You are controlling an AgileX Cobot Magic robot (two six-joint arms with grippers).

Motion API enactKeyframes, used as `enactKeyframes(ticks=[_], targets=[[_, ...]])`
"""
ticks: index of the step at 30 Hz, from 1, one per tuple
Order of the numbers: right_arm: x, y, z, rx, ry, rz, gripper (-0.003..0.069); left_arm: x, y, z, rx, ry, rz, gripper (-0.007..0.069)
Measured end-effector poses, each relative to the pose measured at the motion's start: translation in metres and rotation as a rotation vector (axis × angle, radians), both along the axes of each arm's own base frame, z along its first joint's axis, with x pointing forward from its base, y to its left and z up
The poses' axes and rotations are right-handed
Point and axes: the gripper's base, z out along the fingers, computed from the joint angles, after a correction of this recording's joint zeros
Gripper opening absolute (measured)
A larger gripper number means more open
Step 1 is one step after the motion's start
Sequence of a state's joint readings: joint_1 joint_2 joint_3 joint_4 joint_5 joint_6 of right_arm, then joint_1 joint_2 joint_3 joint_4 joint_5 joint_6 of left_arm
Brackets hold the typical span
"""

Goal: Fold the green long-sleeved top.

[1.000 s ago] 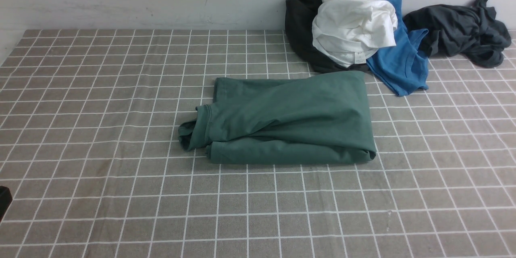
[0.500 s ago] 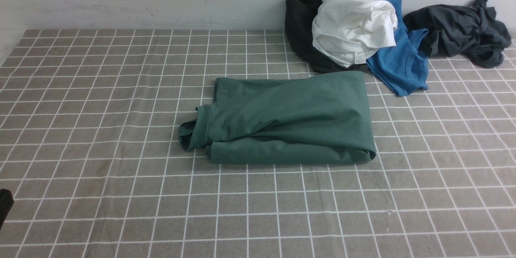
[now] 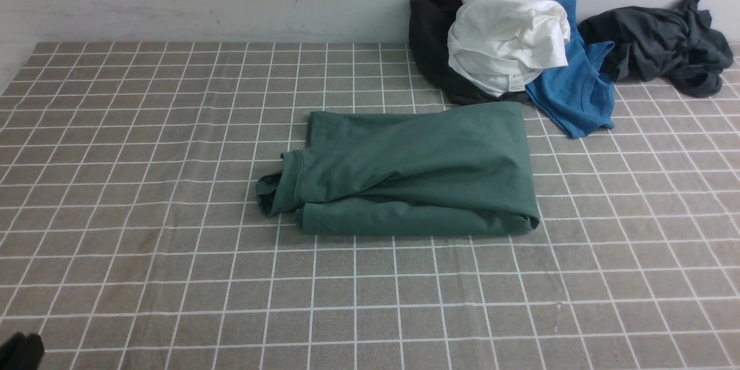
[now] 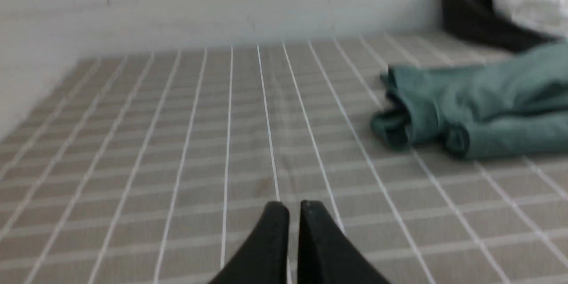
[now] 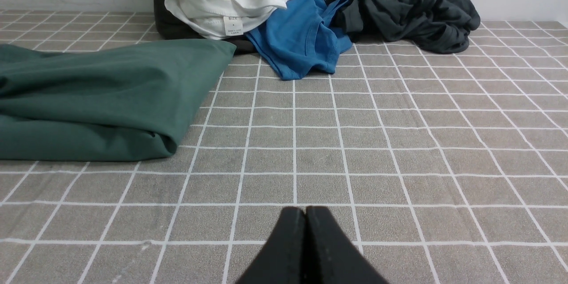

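The green long-sleeved top [image 3: 404, 170] lies folded into a compact rectangle in the middle of the checked tablecloth, a cuffed sleeve end sticking out at its left. In the left wrist view the top [image 4: 479, 111] lies well ahead and to one side of my left gripper [image 4: 294, 206], whose black fingers are shut with nothing between them. Only a dark tip of the left gripper [image 3: 20, 351] shows at the bottom left corner of the front view. My right gripper [image 5: 305, 210] is shut and empty, low over the cloth, apart from the top [image 5: 102, 97]. The right gripper is outside the front view.
A pile of clothes sits against the back wall at the right: a black garment [image 3: 430, 34], a white one [image 3: 509, 40], a bright blue T-shirt [image 3: 575, 89] and a dark grey one [image 3: 659, 40]. The blue T-shirt's hem lies close to the top's far right corner.
The left gripper's dark tip has slid down along the front view's left edge towards the bottom corner. The top has not moved.
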State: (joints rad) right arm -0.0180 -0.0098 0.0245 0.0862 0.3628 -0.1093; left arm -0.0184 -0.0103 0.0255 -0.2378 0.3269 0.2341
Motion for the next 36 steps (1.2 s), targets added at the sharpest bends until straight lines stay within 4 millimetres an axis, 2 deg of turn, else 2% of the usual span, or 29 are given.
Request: enactKeyframes(ticks=[3,19,36], targets=[[0.0000,0.0000,0.0000,0.000,0.000,0.000,-0.0010,-0.0013,0.0001,-0.0059,0.014,0.057,-0.001,0.0022],[0.0000,0.0000,0.0000,0.000,0.000,0.000,-0.0010,-0.0014,0.0044,-0.0069,-0.072,0.078,0.073,0.0022],[0.0000,0.0000,0.0000,0.000,0.000,0.000,-0.0010,-0.0013,0.0046,-0.0065,-0.076,0.074,0.076,0.0022]])
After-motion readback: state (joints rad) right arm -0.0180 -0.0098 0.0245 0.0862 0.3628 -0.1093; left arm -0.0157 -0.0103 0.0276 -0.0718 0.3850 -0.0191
